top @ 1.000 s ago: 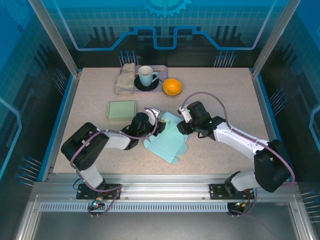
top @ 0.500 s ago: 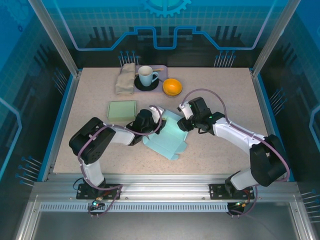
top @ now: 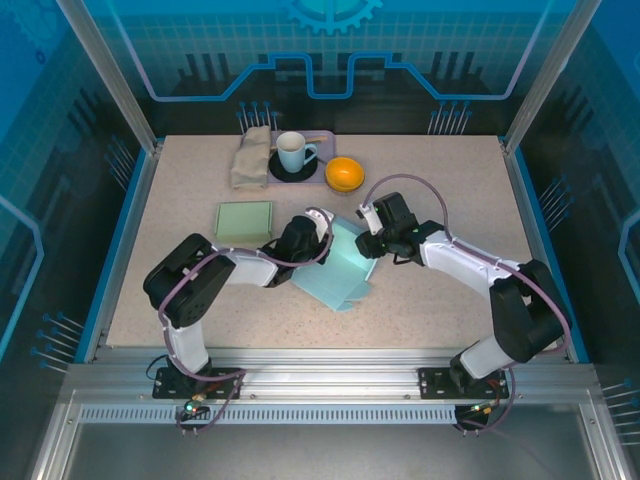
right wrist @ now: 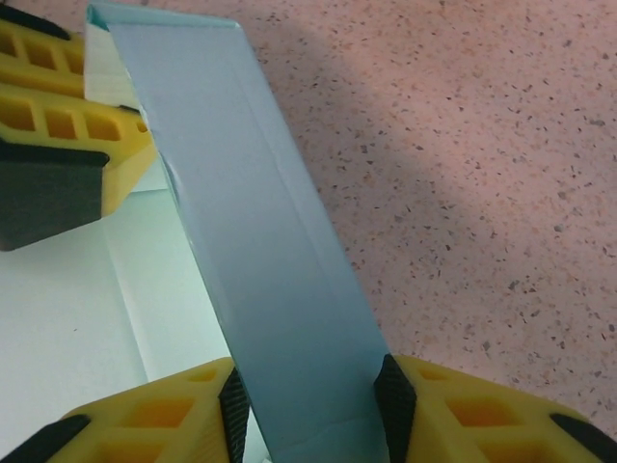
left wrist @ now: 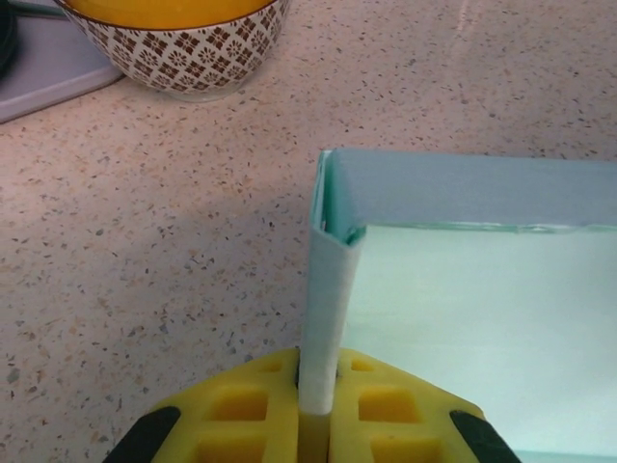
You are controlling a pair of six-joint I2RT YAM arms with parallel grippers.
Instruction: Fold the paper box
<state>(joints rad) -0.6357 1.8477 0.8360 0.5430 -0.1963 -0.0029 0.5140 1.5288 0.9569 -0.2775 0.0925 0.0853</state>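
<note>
Two claws share one box wall

Both arms meet mid-table at the pale blue paper box [top: 335, 270]. Left claw [left wrist: 318, 400] is pressed tight on an upright corner flap at the box's 10 o'clock edge. Right claw [right wrist: 308, 405] pinches the raised wall at 1 o'clock, whose long axis runs between them.

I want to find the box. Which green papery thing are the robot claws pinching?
The pale blue-green paper box in the middle, with walls folded up; both claws pinch it. The other one, the flat green square, lies untouched to its left.
</note>
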